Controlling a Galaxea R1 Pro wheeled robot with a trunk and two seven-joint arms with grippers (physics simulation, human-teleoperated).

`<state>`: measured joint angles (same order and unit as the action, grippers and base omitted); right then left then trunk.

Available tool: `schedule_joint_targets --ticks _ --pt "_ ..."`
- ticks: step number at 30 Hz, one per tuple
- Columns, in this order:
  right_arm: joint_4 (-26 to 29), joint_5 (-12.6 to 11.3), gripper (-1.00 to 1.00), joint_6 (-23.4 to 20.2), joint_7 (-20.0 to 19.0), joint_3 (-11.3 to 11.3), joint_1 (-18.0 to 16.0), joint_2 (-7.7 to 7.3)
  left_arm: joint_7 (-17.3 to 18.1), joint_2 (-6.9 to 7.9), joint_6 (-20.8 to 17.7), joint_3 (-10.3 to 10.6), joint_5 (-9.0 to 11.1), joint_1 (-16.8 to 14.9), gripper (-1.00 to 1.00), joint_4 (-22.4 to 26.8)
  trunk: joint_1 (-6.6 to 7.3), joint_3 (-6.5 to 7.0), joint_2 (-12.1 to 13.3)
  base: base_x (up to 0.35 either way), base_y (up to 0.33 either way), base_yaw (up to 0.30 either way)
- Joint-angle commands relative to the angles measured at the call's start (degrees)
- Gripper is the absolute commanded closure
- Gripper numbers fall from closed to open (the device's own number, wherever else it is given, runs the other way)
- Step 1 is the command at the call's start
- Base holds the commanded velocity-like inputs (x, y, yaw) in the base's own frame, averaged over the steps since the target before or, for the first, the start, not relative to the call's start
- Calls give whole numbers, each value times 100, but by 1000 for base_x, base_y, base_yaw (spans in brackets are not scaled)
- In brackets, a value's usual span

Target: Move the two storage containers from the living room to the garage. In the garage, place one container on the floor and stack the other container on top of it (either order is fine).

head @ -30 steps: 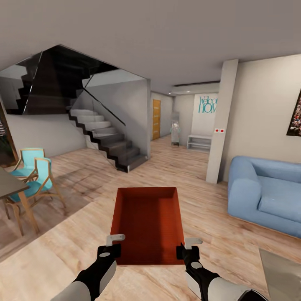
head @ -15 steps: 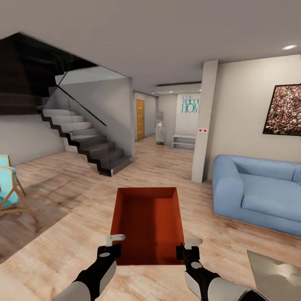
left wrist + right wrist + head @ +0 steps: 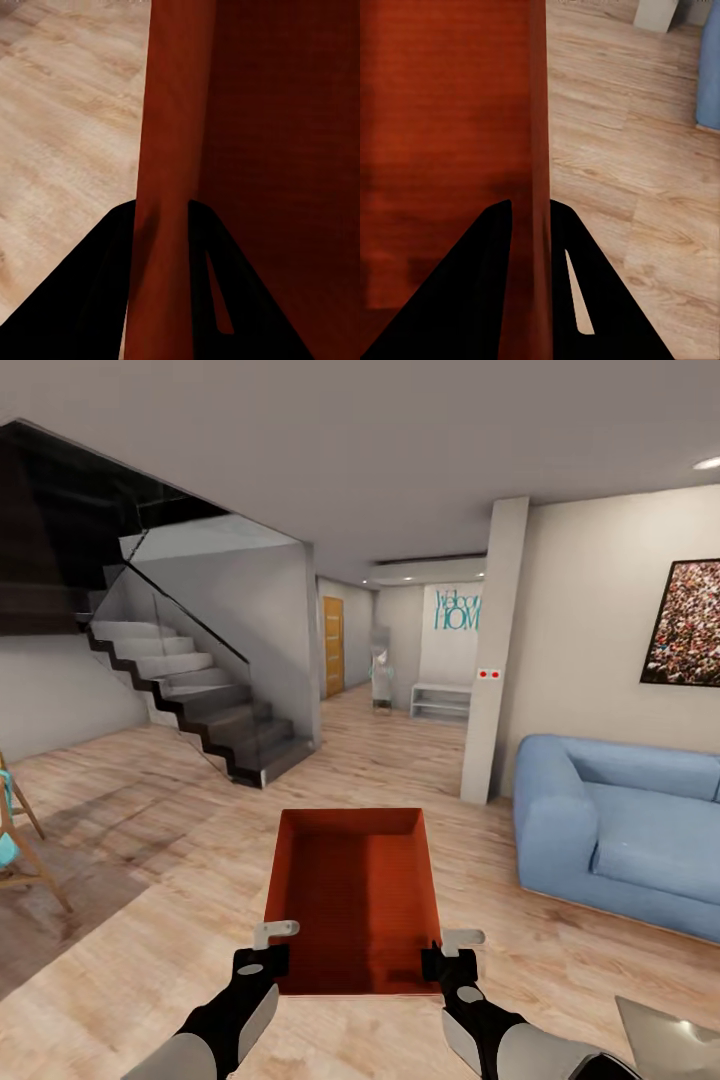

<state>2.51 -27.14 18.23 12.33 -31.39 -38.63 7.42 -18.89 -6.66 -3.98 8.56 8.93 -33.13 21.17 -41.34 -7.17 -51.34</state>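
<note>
One orange-red storage container [image 3: 352, 895] hangs in front of me over the light wood-plank floor [image 3: 180, 830] of the living room, empty and level. My left gripper [image 3: 262, 948] is shut on the container's left wall [image 3: 161, 187]. On the right wall [image 3: 538, 135] my right gripper [image 3: 452, 952] is shut too. In both wrist views the thin wall runs between the black fingers. The second container is out of view.
A blue sofa [image 3: 620, 835] stands at the right. A dark staircase [image 3: 200, 705] with a glass rail rises at the left. A white pillar [image 3: 492, 650] stands ahead, with a hallway and a wooden door [image 3: 332, 645] beyond. A chair's edge [image 3: 15, 840] shows at far left.
The whole view has swung to the right: the turquoise chairs and the table have slid out at the left, and the wall picture has come in at the right. Both grippers keep their hold on the container.
</note>
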Motion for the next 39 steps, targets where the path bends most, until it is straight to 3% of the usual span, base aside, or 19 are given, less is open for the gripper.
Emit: schedule_joint_targets --ticks 1,39 --pt "12 -1 100 24 6 108 -4 -83 -65 147 -41 -91 60 -6 100 10 -4 -9 -6 322 0 0" --pt "12 7 100 32 6 108 -4 -83 -62 150 -41 -91 56 -5 100 14 -4 -9 -6 322 0 0"
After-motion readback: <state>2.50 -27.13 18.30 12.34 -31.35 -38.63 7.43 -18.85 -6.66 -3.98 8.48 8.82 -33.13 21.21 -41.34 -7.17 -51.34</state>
